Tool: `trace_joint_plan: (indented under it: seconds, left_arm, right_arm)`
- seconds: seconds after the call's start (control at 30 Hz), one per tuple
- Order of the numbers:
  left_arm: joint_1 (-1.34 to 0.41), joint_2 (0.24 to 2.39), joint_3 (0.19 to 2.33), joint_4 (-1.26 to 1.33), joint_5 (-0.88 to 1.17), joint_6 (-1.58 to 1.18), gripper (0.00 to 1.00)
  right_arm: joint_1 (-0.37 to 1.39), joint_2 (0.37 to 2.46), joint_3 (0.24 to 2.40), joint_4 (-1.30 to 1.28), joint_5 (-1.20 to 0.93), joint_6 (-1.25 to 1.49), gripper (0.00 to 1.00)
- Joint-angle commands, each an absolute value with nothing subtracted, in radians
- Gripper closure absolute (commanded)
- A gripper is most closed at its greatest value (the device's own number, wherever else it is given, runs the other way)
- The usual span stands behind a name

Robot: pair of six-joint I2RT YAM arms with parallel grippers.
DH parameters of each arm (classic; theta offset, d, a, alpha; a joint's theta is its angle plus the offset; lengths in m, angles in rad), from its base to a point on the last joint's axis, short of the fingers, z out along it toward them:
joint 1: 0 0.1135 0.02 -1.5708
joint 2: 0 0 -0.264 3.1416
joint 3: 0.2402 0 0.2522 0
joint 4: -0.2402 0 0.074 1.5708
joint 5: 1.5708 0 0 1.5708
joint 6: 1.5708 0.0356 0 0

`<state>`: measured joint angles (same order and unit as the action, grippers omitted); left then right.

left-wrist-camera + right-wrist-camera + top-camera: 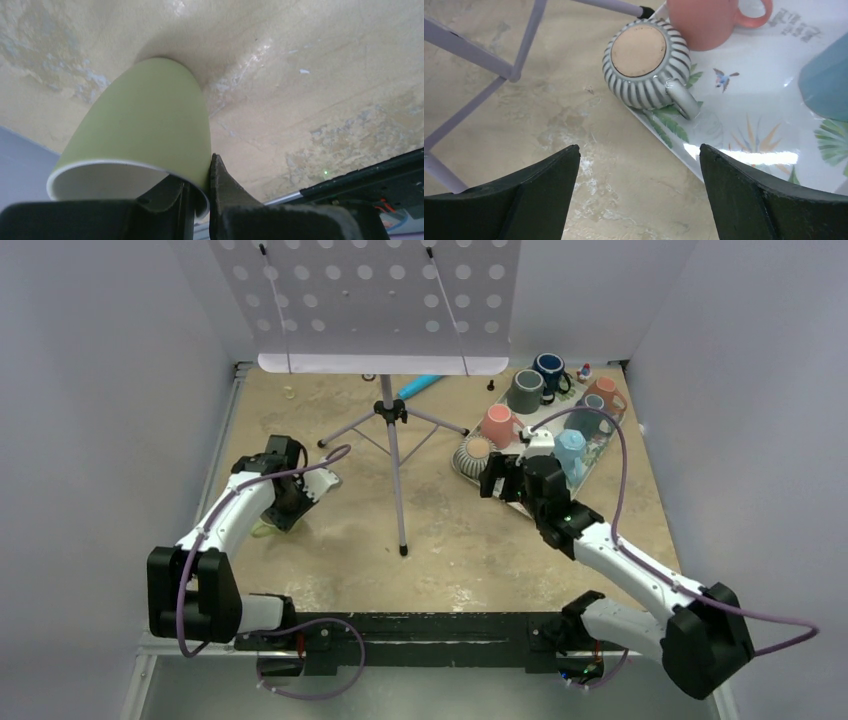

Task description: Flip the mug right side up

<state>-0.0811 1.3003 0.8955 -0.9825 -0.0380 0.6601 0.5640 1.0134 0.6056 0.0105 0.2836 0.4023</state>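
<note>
Your left gripper (200, 175) pinches the tilted green mug (145, 120) by its rim; seat its base next. Your right gripper (638, 150) is spread wide and empty.

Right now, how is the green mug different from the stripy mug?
The green mug is plain green with a white inside; the stripy mug has grey and white stripes. The left tool pinches the green mug's rim, while nothing touches the stripy mug; the right tool hangs open nearby. The stripy mug shows a handle, and its tan bottom faces up; no handle shows on the green mug. Both are mugs.
</note>
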Motion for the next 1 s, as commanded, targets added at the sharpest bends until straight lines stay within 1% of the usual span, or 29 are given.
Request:
trace_joint_plan:
  seconds: [0.0,0.07,0.1,0.13,0.23,0.3,0.37,0.43,0.47,0.5,0.57,0.67,0.77,0.87,0.97]
  left_arm:
    - [-0.074,1.339,0.886,-0.852,-0.043,0.721,1.00]
    - [-0.072,1.356,0.896,-0.854,-0.023,0.719,1.00]
    - [-0.071,1.361,0.897,-0.852,-0.011,0.719,0.96]
    - [-0.071,1.362,0.896,-0.851,-0.006,0.721,0.91]
    - [-0.071,1.357,0.897,-0.856,-0.005,0.714,0.68]
    - [-0.071,1.340,0.910,-0.893,0.036,0.706,0.58]
    - [-0.071,1.304,0.922,-0.927,0.067,0.706,0.49]
    - [-0.071,1.267,0.935,-0.948,0.087,0.709,0.44]
    - [-0.071,1.254,0.944,-0.957,0.087,0.709,0.41]
    - [-0.072,1.246,0.956,-0.969,0.089,0.705,0.39]
    - [-0.073,1.234,0.981,-0.998,0.105,0.702,0.31]
    - [-0.072,1.212,1.000,-1.012,0.122,0.703,0.25]
    - [-0.072,1.194,1.003,-1.011,0.136,0.699,0.24]
    - [-0.072,1.174,1.004,-1.012,0.162,0.696,0.24]
    - [-0.072,1.165,1.005,-1.012,0.179,0.704,0.24]
  right_arm:
    - [0.437,1.152,0.638,0.139,0.005,0.333,0.05]
    - [0.342,1.255,0.675,0.164,-0.155,0.365,0.05]
    - [0.313,1.301,0.695,0.166,-0.193,0.373,0.06]
    - [0.299,1.329,0.705,0.169,-0.191,0.385,0.06]
    - [0.295,1.338,0.686,0.242,-0.141,0.413,0.05]
    - [0.295,1.344,0.687,0.257,-0.152,0.379,0.05]
    - [0.294,1.376,0.718,0.225,-0.207,0.281,0.04]
    - [0.290,1.413,0.778,0.151,-0.262,0.201,0.05]
    - [0.286,1.415,0.807,0.126,-0.326,0.150,0.06]
    - [0.286,1.411,0.847,0.061,-0.365,0.045,0.05]
    - [0.286,1.397,0.965,-0.082,-0.373,-0.087,0.05]
    - [0.287,1.341,1.004,-0.168,-0.318,-0.291,0.04]
    - [0.287,1.284,0.905,-0.140,-0.219,-0.450,0.03]
    - [0.289,1.303,0.842,-0.144,-0.278,-0.628,0.04]
    - [0.290,1.365,0.861,-0.132,-0.272,-0.659,0.08]
